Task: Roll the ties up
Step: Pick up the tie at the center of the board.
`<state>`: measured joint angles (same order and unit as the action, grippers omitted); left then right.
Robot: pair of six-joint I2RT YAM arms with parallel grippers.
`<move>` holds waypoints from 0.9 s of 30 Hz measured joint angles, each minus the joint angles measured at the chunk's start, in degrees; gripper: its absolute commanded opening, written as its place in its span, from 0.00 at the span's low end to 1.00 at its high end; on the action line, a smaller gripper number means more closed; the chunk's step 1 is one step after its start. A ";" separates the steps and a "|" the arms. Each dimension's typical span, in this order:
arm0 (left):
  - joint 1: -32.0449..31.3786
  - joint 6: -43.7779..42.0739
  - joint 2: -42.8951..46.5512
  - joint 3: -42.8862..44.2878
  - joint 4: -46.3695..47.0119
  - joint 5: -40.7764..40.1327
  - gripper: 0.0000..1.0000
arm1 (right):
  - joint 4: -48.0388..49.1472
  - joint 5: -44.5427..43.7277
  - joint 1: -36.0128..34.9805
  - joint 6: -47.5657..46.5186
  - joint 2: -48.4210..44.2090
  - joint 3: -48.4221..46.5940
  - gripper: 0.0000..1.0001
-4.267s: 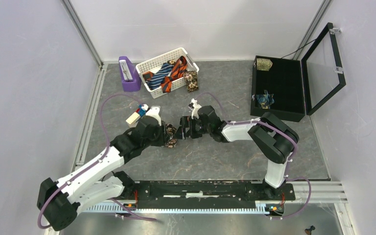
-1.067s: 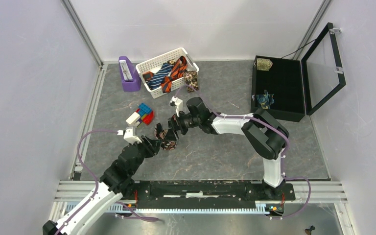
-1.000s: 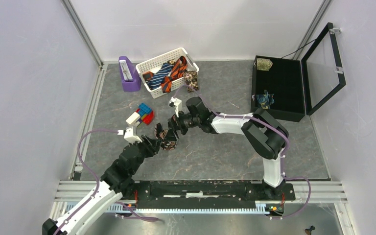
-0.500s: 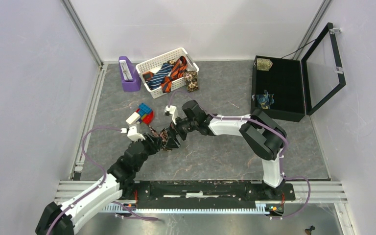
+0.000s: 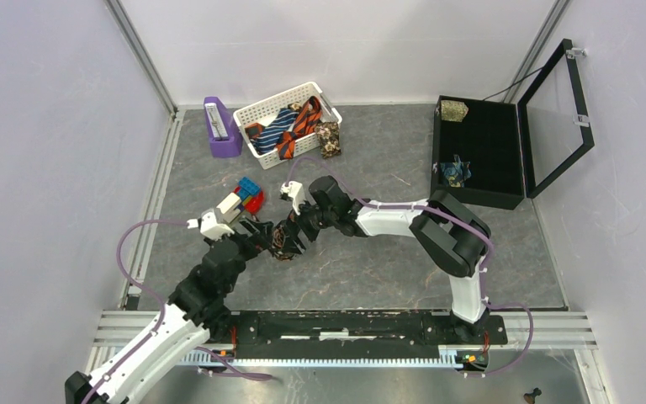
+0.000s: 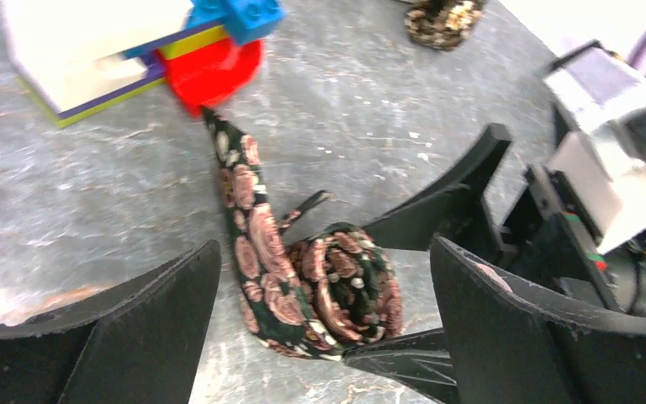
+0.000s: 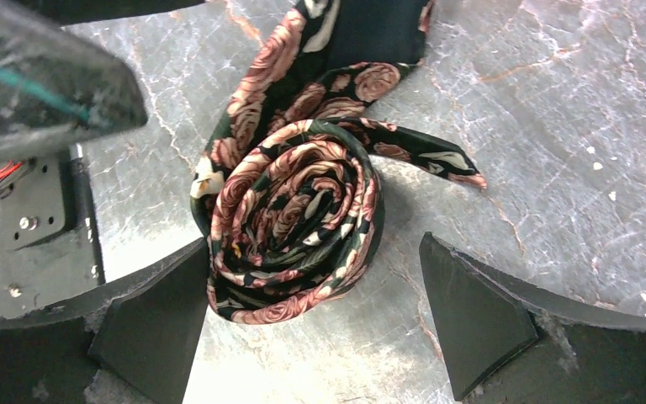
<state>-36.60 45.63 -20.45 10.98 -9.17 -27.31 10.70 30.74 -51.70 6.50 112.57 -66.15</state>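
Floral tie, dark with pink-cream roses, is seen coiled into a loose roll on the table. It lies between the spread fingers of both grippers, which face each other across it. The left gripper is held wide apart and grips nothing; bare tabletop shows on either side of the roll inside its jaws. The right gripper is likewise spread. One finger sits at the roll's outer edge, possibly touching it, though contact cannot be confirmed. A clear gap is seen before the other finger. An unrolled tail is stretched from the roll out beyond the left gripper's tips, its point ending at the red piece of the toy blocks. A short loose end juts from the roll beyond the right gripper's tips. Other ties are heaped in a white basket well beyond both grippers. Open grey tabletop is seen to the right gripper's far side.
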 measured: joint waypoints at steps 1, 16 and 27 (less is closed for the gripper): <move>0.00 1.27 0.00 0.59 -2.05 -1.55 1.00 | 0.02 -1.07 -0.09 0.17 -0.02 0.04 0.98; 0.00 11.98 -11.67 0.83 -3.96 -6.43 1.00 | 0.59 -10.12 -4.96 5.07 -3.02 0.37 0.98; 0.00 11.93 -24.04 0.90 12.20 -8.20 1.00 | 0.31 -11.69 -5.66 5.88 -3.02 0.37 0.98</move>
<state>-36.60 57.56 -44.49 11.88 3.03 -35.51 11.00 19.05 -57.36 12.38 109.56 -65.78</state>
